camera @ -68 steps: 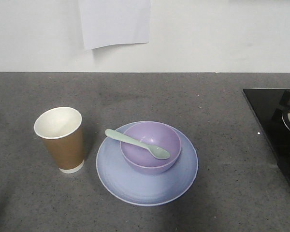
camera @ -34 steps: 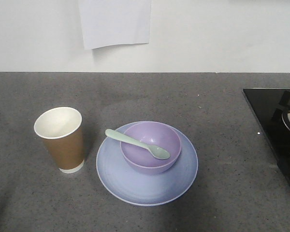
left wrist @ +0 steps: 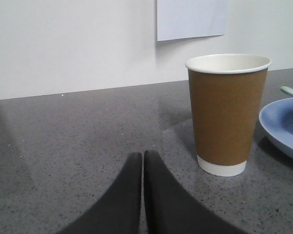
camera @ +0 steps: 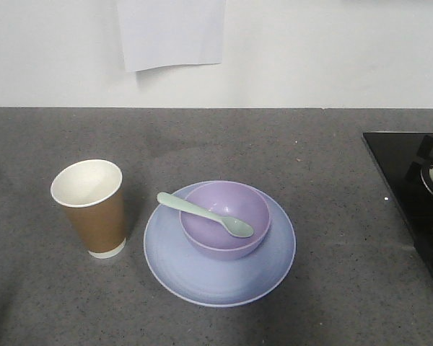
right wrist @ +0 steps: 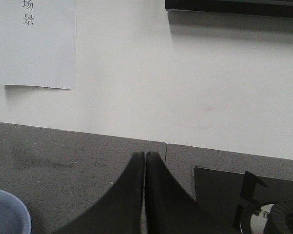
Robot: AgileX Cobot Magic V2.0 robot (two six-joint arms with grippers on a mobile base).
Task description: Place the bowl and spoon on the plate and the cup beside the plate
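Front view: the bowl [camera: 224, 218] sits on the plate [camera: 202, 277], spoon [camera: 205, 214] across it, cup [camera: 91, 207] just beside; the arrangement looks finished, so pull away without nudging

Left wrist: left gripper [left wrist: 142, 161] closed, empty, cup ahead to its right

Right wrist: right gripper [right wrist: 145, 161] closed, empty, plate edge low to its left

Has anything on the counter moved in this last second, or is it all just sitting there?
Nothing visibly moved. The brown paper cup stands upright beside the round pale blue plate, apart from it. The lavender plastic bowl sits on the plate with the mint-green plastic spoon across its rim, same as before. Both wrist views show the left gripper and right gripper shut and holding nothing.
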